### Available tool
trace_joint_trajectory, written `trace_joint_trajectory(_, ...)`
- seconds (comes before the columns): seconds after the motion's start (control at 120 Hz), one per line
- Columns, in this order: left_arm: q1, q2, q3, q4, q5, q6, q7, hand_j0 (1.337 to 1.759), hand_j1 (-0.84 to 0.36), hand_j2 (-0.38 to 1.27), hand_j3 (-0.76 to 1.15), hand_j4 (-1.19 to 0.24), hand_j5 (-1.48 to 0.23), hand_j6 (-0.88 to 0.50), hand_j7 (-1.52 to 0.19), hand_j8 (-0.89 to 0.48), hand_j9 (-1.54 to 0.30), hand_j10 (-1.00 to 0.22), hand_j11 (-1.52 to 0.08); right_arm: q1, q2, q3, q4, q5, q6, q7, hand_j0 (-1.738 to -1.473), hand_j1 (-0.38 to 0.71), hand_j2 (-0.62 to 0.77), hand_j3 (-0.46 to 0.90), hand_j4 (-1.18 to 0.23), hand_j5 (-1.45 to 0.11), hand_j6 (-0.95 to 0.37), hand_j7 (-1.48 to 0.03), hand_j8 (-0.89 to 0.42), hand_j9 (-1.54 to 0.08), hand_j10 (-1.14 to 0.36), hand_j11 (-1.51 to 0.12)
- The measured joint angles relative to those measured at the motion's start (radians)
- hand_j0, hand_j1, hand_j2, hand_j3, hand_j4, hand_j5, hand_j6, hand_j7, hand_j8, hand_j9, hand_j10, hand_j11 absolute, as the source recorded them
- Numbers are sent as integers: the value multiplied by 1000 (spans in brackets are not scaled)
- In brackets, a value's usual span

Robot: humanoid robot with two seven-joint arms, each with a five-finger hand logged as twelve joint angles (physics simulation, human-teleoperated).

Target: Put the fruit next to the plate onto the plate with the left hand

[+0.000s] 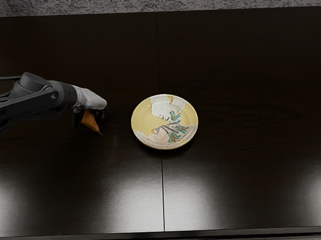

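Note:
A round yellow plate point(164, 121) with a painted white and green pattern lies near the middle of the dark table. To its left, my left hand point(89, 113) comes in from the left edge and covers an orange, pointed fruit point(90, 122). The fingers are curled down around the fruit, whose tip pokes out below the hand. Whether the fruit is lifted off the table I cannot tell. A gap of bare table separates the hand from the plate's left rim. Nothing lies on the plate.
The dark glossy table point(231, 175) has a seam running down its middle. A grey speckled wall point(156, 1) runs along the far edge.

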Motion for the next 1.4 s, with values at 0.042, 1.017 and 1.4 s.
trace_joint_trajectory(0.042, 0, 0, 0, 1, 0, 0, 0, 1658, -200, 93, 0, -406, -616, -432, -573, -444, -596, -460, -596, 0, 0, 0, 0, 0, 0, 0, -1658, -320, -5, 0, -24, -31, -24, -31, -24, -31, -24, -31)
trace_joint_trajectory(1.017, 17, -2, 4, 19, -35, 50, 0, 1654, -304, 286, 0, -667, -833, -615, -844, -538, -860, -669, -872, 0, 0, 0, 0, 0, 0, 0, -1658, -320, -5, 0, -24, -31, -24, -31, -24, -31, -24, -31)
trace_joint_trajectory(1.4, 30, -11, 4, 24, -38, 51, 0, 1653, -231, 356, 0, -709, -859, -706, -881, -639, -897, -735, -916, 0, 0, 0, 0, 0, 0, 0, -1658, -320, -5, 0, -24, -31, -24, -31, -24, -31, -24, -31)
